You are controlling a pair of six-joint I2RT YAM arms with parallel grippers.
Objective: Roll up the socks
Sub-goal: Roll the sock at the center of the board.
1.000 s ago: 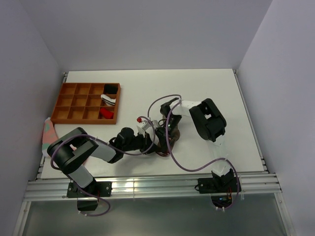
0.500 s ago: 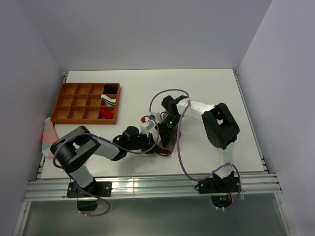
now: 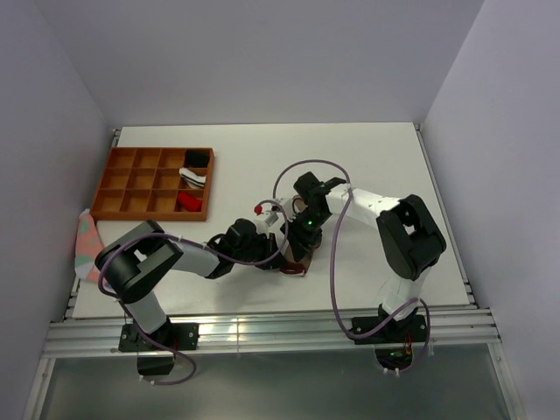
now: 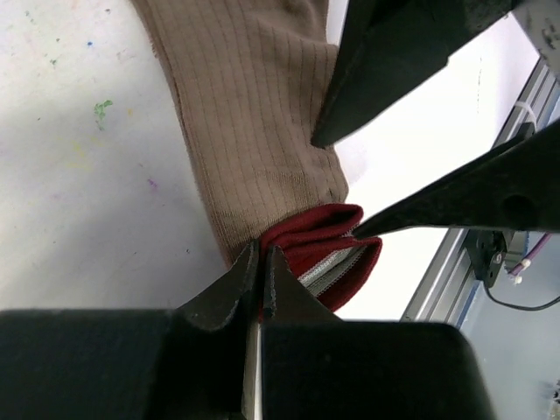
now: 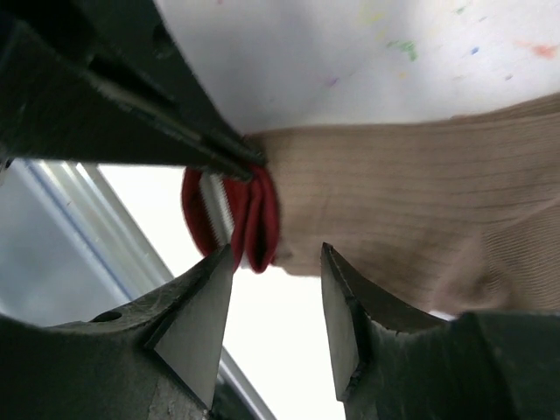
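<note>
The tan-brown sock lies flat on the white table, its maroon-and-white striped cuff folded at the near end. My left gripper is shut on the edge of that cuff. My right gripper is open, its fingers just off the cuff and beside the tan leg, not touching. In the top view both grippers meet over the sock near the table's front. The bright red sock with the white patch does not show near the grippers.
An orange compartment tray stands at the back left with a black, a white and a red item in it. A pastel cloth lies at the left edge. The metal front rail runs close in front of the cuff.
The right gripper has shifted slightly right and toward the back edge. The right arm has stretched out lower and swung its elbow to the right.
</note>
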